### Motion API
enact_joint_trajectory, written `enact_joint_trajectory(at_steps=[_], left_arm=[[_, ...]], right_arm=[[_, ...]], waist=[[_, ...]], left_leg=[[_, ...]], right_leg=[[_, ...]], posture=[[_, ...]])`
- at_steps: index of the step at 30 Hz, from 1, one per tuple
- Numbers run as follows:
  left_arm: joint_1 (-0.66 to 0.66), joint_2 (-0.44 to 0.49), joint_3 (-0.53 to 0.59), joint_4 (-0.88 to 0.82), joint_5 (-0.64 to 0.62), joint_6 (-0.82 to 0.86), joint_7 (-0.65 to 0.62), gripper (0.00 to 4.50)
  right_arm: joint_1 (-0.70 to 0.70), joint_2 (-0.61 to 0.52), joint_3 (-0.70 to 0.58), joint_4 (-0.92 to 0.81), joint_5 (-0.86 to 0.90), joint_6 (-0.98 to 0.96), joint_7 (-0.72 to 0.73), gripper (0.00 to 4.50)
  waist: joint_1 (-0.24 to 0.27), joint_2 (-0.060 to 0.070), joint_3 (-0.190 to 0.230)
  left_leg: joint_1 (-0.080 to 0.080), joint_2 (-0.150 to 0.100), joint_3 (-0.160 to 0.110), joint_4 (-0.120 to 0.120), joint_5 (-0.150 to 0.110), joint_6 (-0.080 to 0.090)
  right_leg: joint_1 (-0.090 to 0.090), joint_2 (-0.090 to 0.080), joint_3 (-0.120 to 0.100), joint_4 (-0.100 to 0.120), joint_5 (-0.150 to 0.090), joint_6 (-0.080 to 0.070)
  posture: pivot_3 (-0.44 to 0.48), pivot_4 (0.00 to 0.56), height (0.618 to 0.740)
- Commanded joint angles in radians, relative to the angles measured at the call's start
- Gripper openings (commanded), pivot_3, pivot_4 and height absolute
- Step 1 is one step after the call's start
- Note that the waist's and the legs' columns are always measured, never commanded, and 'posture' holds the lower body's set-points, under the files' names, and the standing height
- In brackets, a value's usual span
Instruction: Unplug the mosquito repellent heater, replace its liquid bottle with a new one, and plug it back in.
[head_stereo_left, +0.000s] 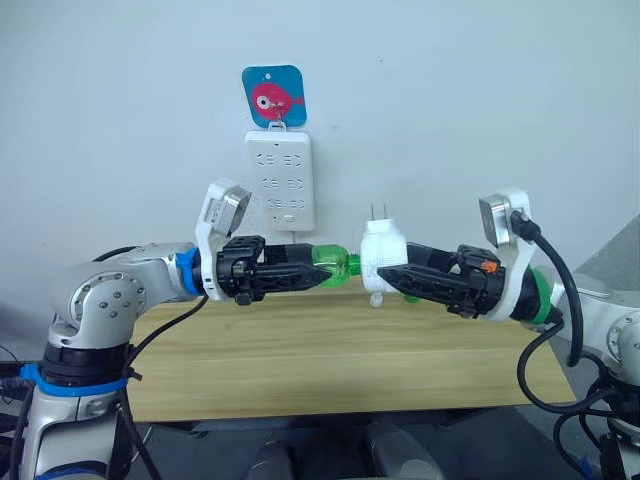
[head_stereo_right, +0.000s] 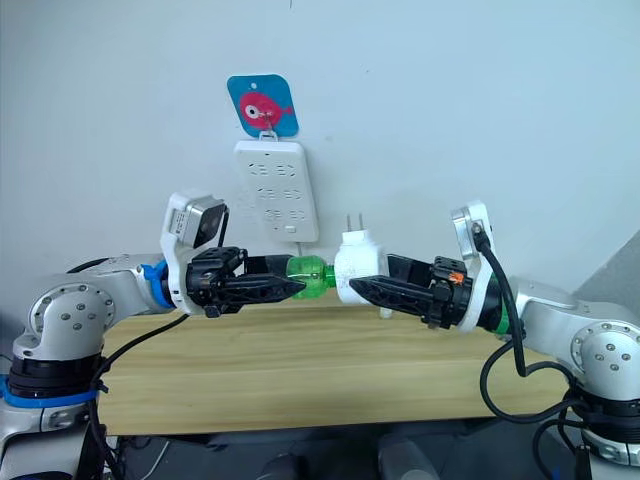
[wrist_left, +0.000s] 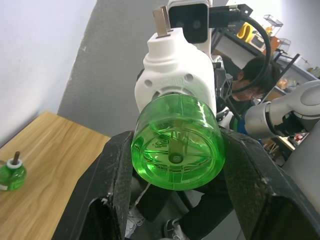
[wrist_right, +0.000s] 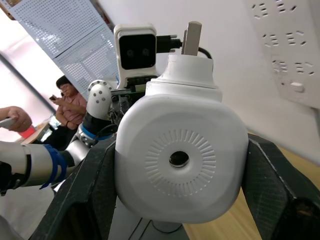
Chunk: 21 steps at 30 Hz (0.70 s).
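Above the wooden table (head_stereo_left: 300, 360), my left gripper (head_stereo_left: 322, 269) is shut on a translucent green bottle (head_stereo_left: 340, 266), gripping its sides (wrist_left: 175, 150). The bottle's far end meets the base of the white mosquito repellent heater (head_stereo_left: 382, 250), whose two metal prongs point up. My right gripper (head_stereo_left: 386, 281) is shut on the heater, one finger on each side of its face with the dark round hole (wrist_right: 179, 159). Bottle and heater lie in one horizontal line between the two grippers.
The white multi-socket strip (head_stereo_left: 280, 180) hangs on the wall behind, under a blue tag. A second small green bottle (wrist_left: 11, 175) with a dark wick stands on the table, and a small white cap (head_stereo_left: 375, 298) hangs from the heater's underside. People (wrist_right: 67, 100) are in the background.
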Motion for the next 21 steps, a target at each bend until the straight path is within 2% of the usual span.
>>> enact_joint_trajectory(at_steps=[1, 7, 18, 21], left_arm=[[-0.016, -0.009, 0.012, -0.022, -0.007, -0.016, 0.007, 2.25], [-0.011, -0.010, -0.003, -0.036, -0.008, -0.011, -0.011, 2.25], [-0.002, -0.066, -0.030, -0.051, 0.026, -0.041, 0.007, 2.25], [0.005, -0.078, -0.029, -0.057, 0.033, -0.044, 0.012, 2.25]], right_arm=[[-0.025, -0.011, 0.008, -0.029, 0.040, -0.016, 0.022, 3.02], [-0.048, 0.008, 0.045, -0.029, 0.038, -0.032, 0.007, 3.02], [-0.095, 0.020, 0.103, -0.020, 0.079, -0.006, -0.039, 3.02], [-0.101, 0.006, 0.111, -0.016, 0.091, 0.007, -0.048, 4.04]], waist=[[0.000, 0.000, 0.000], [0.000, 0.000, 0.000], [0.000, 0.000, 0.000], [0.000, 0.000, -0.001]], left_leg=[[0.000, 0.000, 0.000, 0.000, 0.000, 0.000], [0.000, 0.000, 0.000, 0.002, 0.000, 0.000], [0.000, 0.000, 0.000, 0.006, 0.000, 0.000], [0.000, 0.000, 0.000, 0.006, 0.000, 0.000]], right_leg=[[0.000, 0.000, 0.000, 0.000, 0.000, 0.000], [0.001, 0.000, 0.000, 0.000, 0.000, 0.000], [0.002, 0.000, 0.000, 0.001, 0.001, 0.001], [0.002, 0.000, 0.000, 0.001, 0.001, 0.001]], posture=[[-0.153, 0.036, 0.740], [-0.152, 0.036, 0.740], [-0.149, 0.036, 0.740], [-0.149, 0.037, 0.740]])
